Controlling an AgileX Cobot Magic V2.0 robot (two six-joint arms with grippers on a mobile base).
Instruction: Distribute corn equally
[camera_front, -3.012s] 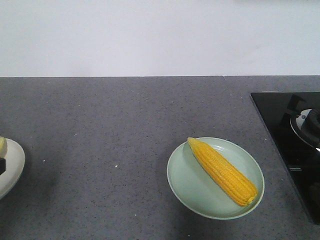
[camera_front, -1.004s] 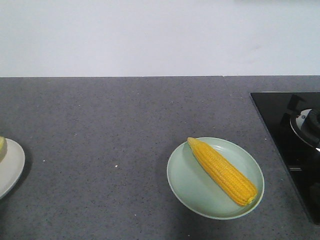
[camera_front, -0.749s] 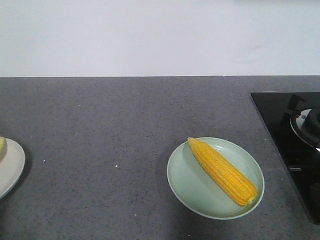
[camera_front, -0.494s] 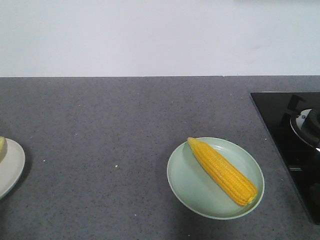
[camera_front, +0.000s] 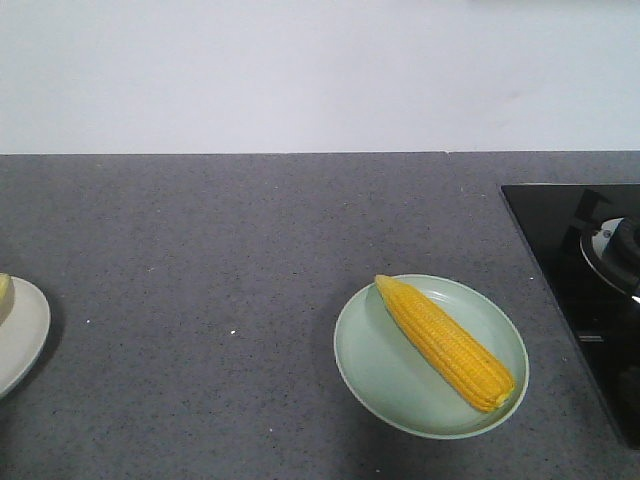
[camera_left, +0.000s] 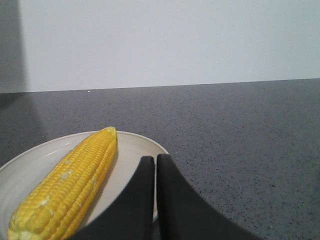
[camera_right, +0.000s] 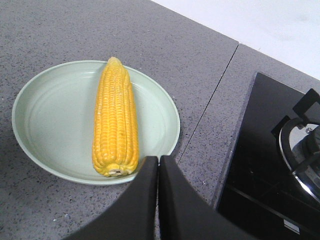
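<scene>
Up close, the left end effector (camera_left: 155, 165) has its two black fingers pressed together with nothing between them, hovering over the near rim of a round cream-white plate (camera_left: 145, 145). One bright yellow corn cob (camera_left: 70, 187) lies on that plate, just to the lower left of the fingertips in the left wrist view, its long axis running from the lower left of the frame up toward the centre, tapered tip pointing away. The right end effector (camera_right: 158, 165) is likewise closed on nothing, hanging at the near edge of a round pale green plate (camera_right: 45, 107). A second yellow corn cob (camera_right: 115, 120) lies there, just left of the fingertips, its long axis running nearly straight up the frame with the blunt end nearest the fingers.

In the front view the green plate (camera_front: 380, 370) sits at lower centre-right on the grey speckled tabletop (camera_front: 220, 240), the cob (camera_front: 445, 342) lying diagonally across it, while the cream plate (camera_front: 22, 335) is cut off at the left edge. A black glass hob (camera_front: 565, 250) occupies the right edge.

Each arm is nearer its own plate; only one cob per plate is visible, so the split looks even from what shows.
</scene>
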